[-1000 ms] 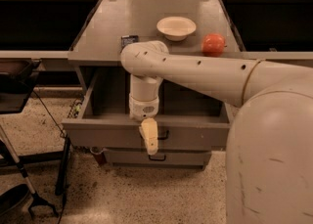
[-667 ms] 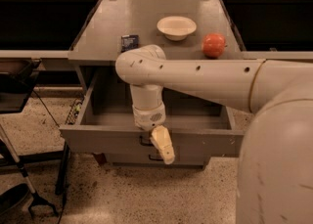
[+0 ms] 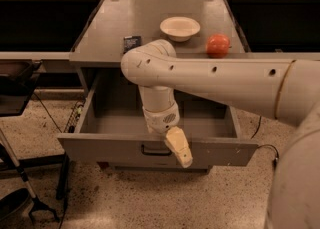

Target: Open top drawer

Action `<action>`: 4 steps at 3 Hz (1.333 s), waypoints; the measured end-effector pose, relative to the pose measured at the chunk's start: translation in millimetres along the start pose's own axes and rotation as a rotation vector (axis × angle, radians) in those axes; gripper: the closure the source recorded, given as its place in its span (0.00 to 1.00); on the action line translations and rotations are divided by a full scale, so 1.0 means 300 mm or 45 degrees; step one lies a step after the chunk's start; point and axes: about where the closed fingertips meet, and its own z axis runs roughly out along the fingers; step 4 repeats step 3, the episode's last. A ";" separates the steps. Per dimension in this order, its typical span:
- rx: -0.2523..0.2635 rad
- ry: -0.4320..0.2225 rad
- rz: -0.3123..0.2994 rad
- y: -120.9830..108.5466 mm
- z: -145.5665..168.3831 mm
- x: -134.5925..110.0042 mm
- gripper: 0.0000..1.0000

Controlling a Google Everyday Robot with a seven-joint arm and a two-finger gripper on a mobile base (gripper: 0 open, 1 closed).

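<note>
Top drawer (image 3: 100,145), wide, scuffed grey, had slid further out: practically open! Cream gripper (image 3: 179,148) hung beside its black bar handle (image 3: 155,150), not gripping it, how open unreadable.

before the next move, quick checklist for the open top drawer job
1. Top drawer pulled out of the cabinet: ok, its inside shows.
2. Gripper at the drawer front, just right of the black handle: ok.
3. Gripper's hold on the handle: none; whether it is open: cannot tell.
4. Bowl and red round object on the countertop, apart from the arm: ok.
5. Drawer fully out: cannot tell.
</note>
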 end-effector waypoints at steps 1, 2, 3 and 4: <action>0.124 -0.028 0.138 0.028 -0.114 0.083 0.00; 0.315 -0.181 0.334 0.023 -0.255 0.170 0.00; 0.345 -0.210 0.350 0.017 -0.282 0.174 0.00; 0.345 -0.210 0.350 0.017 -0.282 0.174 0.00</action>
